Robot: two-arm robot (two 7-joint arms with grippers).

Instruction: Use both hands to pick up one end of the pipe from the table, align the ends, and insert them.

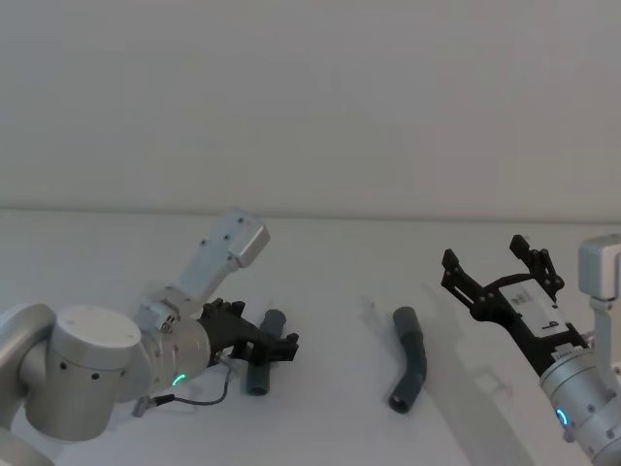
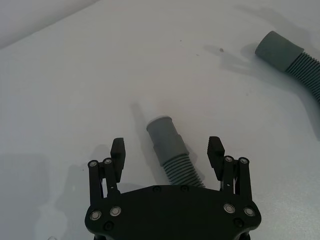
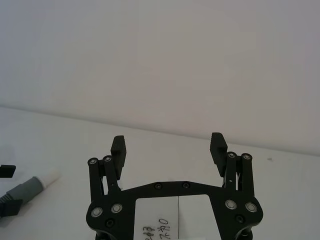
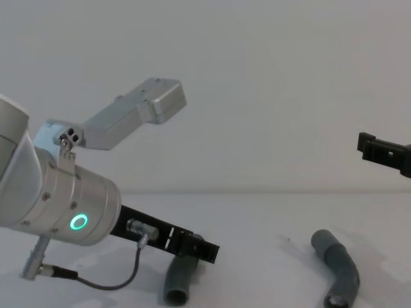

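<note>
Pipe piece (image 1: 258, 377) prob. light, bendy; grip smooth collar (image 2: 161, 131). Left gripper (image 2: 167, 147) straddles it, jaws wide; right gripper (image 3: 168, 144) same, empty.

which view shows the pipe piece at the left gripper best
Left wrist view: the pipe piece lies close inside the open left gripper. In the head view the gripper crosses its middle; the chest view catches its lower end; the right wrist view, one end far off.

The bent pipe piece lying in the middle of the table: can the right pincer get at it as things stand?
Probably yes. The right pincer is open and raised, just to the right of the bent piece, and nothing stands between them.
</note>
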